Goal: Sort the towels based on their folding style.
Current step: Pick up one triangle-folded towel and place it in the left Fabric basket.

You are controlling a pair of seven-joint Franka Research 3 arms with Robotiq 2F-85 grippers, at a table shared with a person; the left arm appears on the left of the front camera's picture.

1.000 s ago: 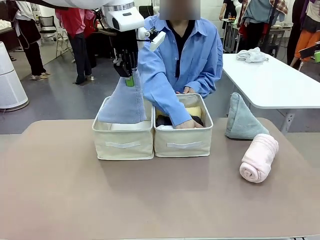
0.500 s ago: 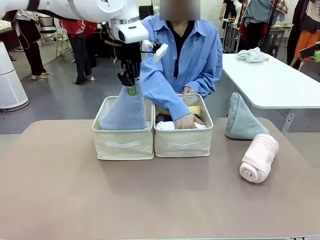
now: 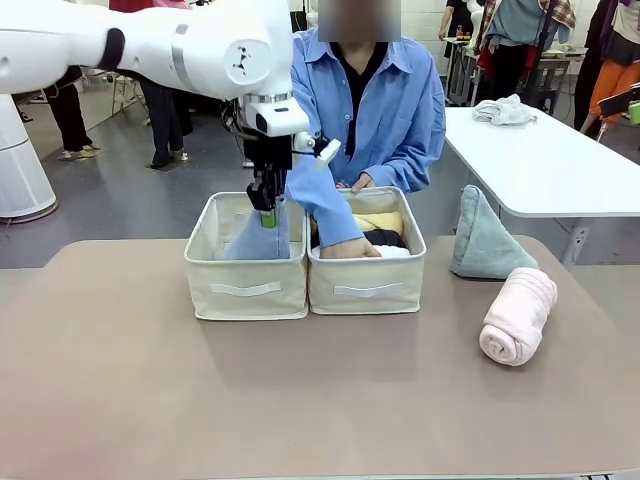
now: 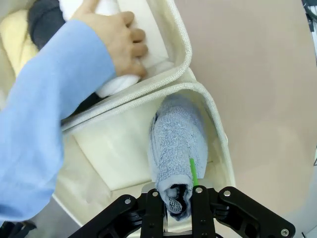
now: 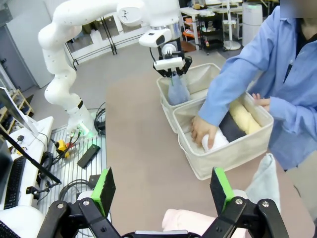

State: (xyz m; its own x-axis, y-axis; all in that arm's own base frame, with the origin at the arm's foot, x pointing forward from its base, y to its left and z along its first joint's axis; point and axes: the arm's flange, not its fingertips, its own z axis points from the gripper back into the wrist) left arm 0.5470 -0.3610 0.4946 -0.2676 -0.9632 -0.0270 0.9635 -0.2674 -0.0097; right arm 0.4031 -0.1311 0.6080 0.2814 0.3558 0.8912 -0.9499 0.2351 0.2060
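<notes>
Clamped tight in the left gripper (image 3: 267,207) (image 4: 178,199): the tip of a grey-blue cone towel (image 3: 255,238) (image 4: 176,144), hanging point-up with its wide base down inside the left beige box (image 3: 245,286), close to the wall shared with the right beige box (image 3: 367,286). Pressed flank to flank, the two boxes, at the far middle of the taupe table (image 3: 150,380). In the right box, a person's hand (image 3: 350,250) (image 4: 116,44) on a white roll (image 3: 393,252), beside a dark grey roll (image 3: 385,238) and a yellow roll (image 3: 380,222), the blue sleeve (image 3: 320,195) crossing just beside the left arm's wrist. Spread wide and holding nothing, the right gripper (image 5: 163,191), poised above the table's right side over the pink roll (image 3: 518,315) (image 5: 185,220). Just behind that roll, a grey-green cone towel (image 3: 485,240) standing upright near the far right edge. Bare tabletop across the whole near half and the left side, open for travel; tighter going on the right, with the cone and the roll close to the rim. Past the far right corner, a white table (image 3: 540,165) with a white rag (image 3: 503,110) on it. Beyond, grey floor, standing people at the back, and a white cylindrical unit (image 3: 18,170) at far left.
</notes>
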